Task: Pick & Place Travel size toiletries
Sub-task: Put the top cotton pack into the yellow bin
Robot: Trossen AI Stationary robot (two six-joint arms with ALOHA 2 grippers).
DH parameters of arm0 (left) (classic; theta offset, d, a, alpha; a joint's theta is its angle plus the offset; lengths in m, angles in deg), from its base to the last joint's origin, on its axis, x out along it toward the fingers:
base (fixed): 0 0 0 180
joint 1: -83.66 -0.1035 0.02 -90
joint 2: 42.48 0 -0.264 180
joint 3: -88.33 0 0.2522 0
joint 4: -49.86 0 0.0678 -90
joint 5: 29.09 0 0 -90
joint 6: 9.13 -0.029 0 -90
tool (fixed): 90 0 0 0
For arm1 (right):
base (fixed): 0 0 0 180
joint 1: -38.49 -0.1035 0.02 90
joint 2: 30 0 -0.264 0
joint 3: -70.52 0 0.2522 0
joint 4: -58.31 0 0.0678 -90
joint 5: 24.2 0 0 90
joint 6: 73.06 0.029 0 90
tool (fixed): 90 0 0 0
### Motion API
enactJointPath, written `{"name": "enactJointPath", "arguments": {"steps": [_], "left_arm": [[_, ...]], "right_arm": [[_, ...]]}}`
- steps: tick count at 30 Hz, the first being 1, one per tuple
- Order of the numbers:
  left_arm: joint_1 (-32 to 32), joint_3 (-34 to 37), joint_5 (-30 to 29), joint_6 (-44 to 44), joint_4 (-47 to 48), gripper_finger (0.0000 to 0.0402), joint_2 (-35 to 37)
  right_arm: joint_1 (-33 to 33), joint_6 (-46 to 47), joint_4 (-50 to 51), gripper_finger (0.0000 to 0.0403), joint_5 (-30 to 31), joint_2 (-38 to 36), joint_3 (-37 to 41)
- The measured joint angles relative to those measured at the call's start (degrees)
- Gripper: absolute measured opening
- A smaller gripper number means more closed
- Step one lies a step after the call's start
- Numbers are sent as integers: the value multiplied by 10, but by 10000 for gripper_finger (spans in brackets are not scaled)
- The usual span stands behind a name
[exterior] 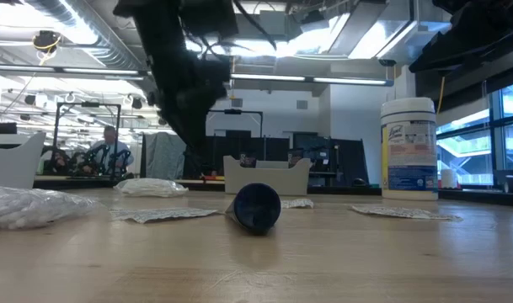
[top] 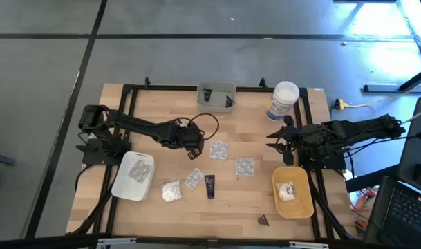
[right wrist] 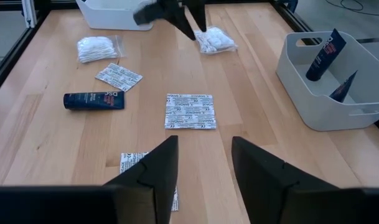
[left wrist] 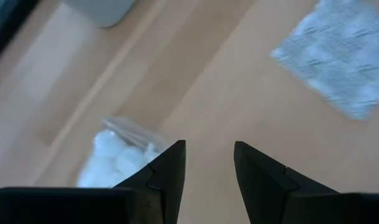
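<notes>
Travel size toiletries lie loose on the wooden table: silvery blister packets (top: pixel 218 149) (top: pixel 245 166) (top: pixel 194 178), a white puffy bundle (top: pixel 171 190), a dark tube (top: pixel 210 185) and a small dark cone (top: pixel 263 220). My left gripper (top: pixel 194 146) hangs open near the table's middle, pointing steeply down. Another white bundle (left wrist: pixel 117 158) lies on the wood just beside one of its fingers, and nothing is between them. From the right wrist view this gripper (right wrist: pixel 188 25) stands next to that bundle (right wrist: pixel 215 40). My right gripper (right wrist: pixel 205 142) waits open and raised at the table's right side.
A white tray (top: pixel 120 185) at the near left holds a blister packet. A yellow tray (top: pixel 300 204) at the near right holds a white bundle. A grey tray (right wrist: pixel 301 99) at the far edge holds dark tubes. A tall white jar (top: pixel 285 100) stands far right.
</notes>
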Motion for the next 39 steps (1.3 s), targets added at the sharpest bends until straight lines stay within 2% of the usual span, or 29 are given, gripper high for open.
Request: {"name": "enactJointPath", "arguments": {"steps": [4,9,12,21,30,39], "left_arm": [[8,0,-29,8,-10,133,-42],[11,-3,-29,45,-2,133,-88],[15,-21,-34,68,29,133,-107],[38,-99,-113,107,136,133,-159],[40,-123,-119,107,166,119,-227],[39,-127,-135,98,208,102,-238]], "right_arm": [[0,0,0,162,0,0,0],[0,0,0,170,0,0,0],[0,0,0,175,0,0,0],[0,0,0,184,0,0,0],[0,0,0,187,0,0,0],[0,0,0,168,0,0,0]]}}
